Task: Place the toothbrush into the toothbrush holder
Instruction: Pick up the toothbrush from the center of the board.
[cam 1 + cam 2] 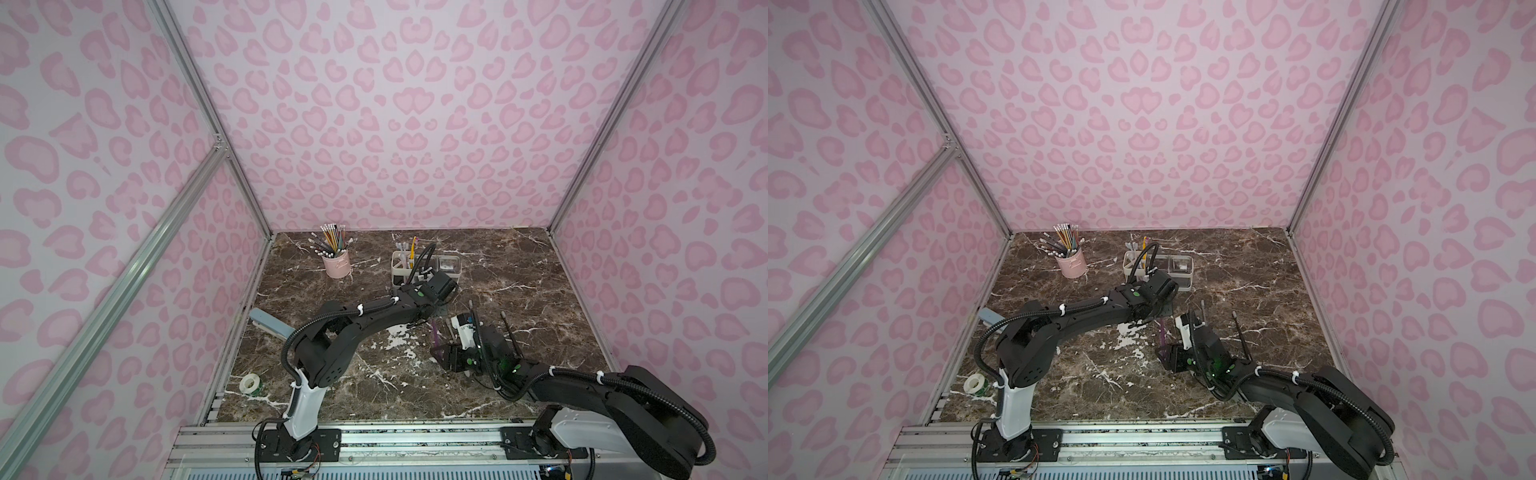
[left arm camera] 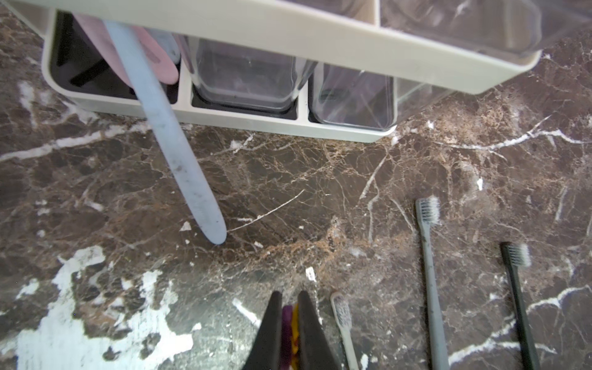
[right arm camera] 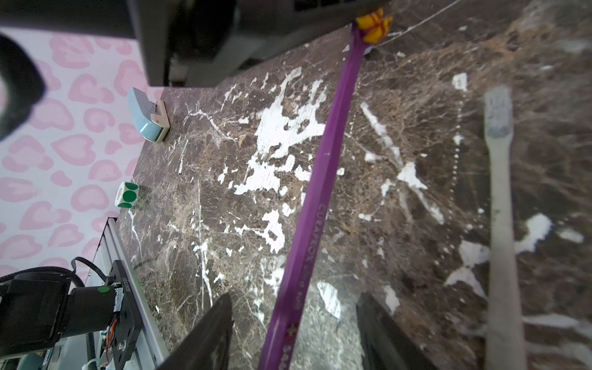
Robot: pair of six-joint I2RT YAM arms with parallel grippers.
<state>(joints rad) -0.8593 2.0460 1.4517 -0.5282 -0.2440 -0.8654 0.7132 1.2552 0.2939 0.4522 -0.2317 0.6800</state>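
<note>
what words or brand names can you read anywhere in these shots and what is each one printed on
"CURAPROX": along the handle of the purple plastic toothbrush, right wrist view.
Smaller print further along the same handle, away from the bristles: too blurred to read.
Dark print on the white block at the right arm's wrist, in a top view: too small to read.
Nothing else legible.

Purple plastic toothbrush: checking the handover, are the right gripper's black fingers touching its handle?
Apart. The right wrist view shows the purple plastic toothbrush passing between the fingers of the right gripper, marble tabletop visible either side.
</note>
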